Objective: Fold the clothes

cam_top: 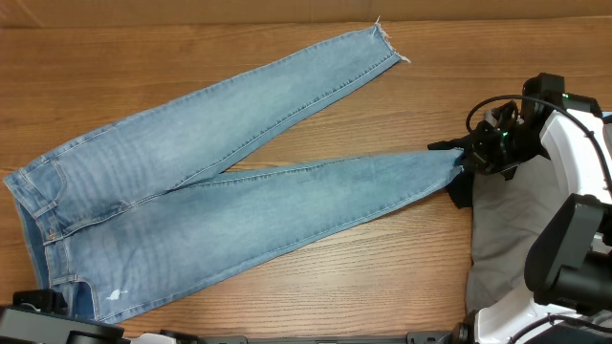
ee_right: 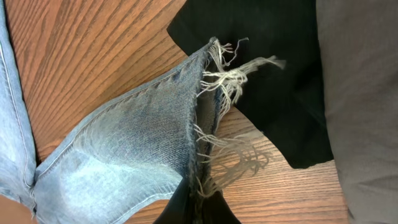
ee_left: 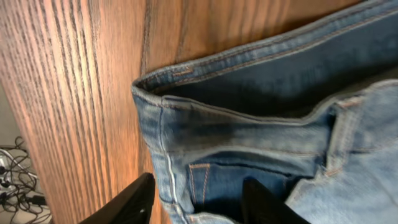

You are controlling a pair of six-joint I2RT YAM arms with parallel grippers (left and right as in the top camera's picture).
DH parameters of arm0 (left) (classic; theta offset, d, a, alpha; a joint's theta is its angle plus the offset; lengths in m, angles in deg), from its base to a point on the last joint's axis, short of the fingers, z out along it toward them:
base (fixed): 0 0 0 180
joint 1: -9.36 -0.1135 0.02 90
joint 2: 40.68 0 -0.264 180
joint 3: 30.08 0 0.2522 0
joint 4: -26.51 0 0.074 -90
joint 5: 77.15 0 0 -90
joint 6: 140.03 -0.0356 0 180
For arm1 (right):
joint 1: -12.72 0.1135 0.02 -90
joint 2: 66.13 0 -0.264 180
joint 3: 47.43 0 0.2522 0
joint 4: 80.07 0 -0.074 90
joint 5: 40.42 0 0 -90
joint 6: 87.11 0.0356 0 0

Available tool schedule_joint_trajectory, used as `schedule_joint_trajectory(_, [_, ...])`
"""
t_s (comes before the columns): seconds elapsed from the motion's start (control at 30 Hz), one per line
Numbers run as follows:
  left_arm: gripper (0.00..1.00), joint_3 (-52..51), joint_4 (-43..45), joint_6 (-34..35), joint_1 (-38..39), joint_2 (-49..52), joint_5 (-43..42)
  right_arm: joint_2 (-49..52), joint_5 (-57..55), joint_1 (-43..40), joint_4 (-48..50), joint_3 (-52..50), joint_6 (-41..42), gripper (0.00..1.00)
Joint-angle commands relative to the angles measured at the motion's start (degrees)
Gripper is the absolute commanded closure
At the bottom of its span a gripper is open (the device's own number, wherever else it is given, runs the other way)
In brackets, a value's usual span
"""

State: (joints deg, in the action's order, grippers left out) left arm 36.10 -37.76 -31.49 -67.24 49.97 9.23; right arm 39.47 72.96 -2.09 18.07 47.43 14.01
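The light-blue jeans (cam_top: 220,191) lie spread on the wooden table, waistband at the left, legs splayed toward the right. My right gripper (cam_top: 466,158) is shut on the frayed hem (ee_right: 205,124) of the near leg at the right side. My left gripper (ee_left: 199,199) is open at the bottom left, its fingers either side of the waistband corner (ee_left: 168,118). The far leg's frayed hem (cam_top: 382,43) rests at the top right.
A black cloth (ee_right: 273,68) and a grey cloth (cam_top: 507,239) lie under the right arm at the table's right edge. Cables (ee_left: 15,180) lie beyond the table's near edge.
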Motion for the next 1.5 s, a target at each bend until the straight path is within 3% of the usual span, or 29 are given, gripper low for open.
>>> schedule_joint_trajectory(0.0, [0.58,-2.47,1.40,1.42,-0.28,0.09,1.95,-0.39,-0.39,0.04,0.20,1.49,-0.48,0.96])
schedule_joint_trajectory(0.37, [0.55,-2.56,3.91,4.44,-0.31,0.90,7.23,-0.39,-0.39,0.04,-0.39,1.49,-0.46,0.96])
schedule_joint_trajectory(0.53, [0.47,-2.38,6.08,4.81,-0.31,7.10,7.17,-0.39,-0.39,0.04,-0.39,1.49,-0.44,0.96])
schedule_joint_trajectory(0.63, [0.48,-1.92,6.51,4.81,-0.31,9.55,6.78,-0.39,-0.39,0.04,-0.68,1.49,-0.39,0.96])
schedule_joint_trajectory(0.87, [0.95,-1.90,7.30,4.44,-0.31,9.86,5.16,-0.39,-0.39,0.04,-0.59,1.49,1.09,0.96])
schedule_joint_trajectory(1.07, [0.96,0.37,6.12,1.90,-0.33,9.75,-1.09,-0.87,-2.67,0.04,-1.27,2.84,0.76,0.96])
schedule_joint_trajectory(1.27, [0.96,7.87,-2.64,0.70,-0.33,9.62,-0.87,-3.80,-3.23,0.04,-5.84,9.88,1.11,0.96])
schedule_joint_trajectory(1.47, [0.96,14.86,-10.27,0.72,-0.37,9.35,-1.38,-6.40,-12.13,0.04,-14.10,19.71,6.99,0.96])
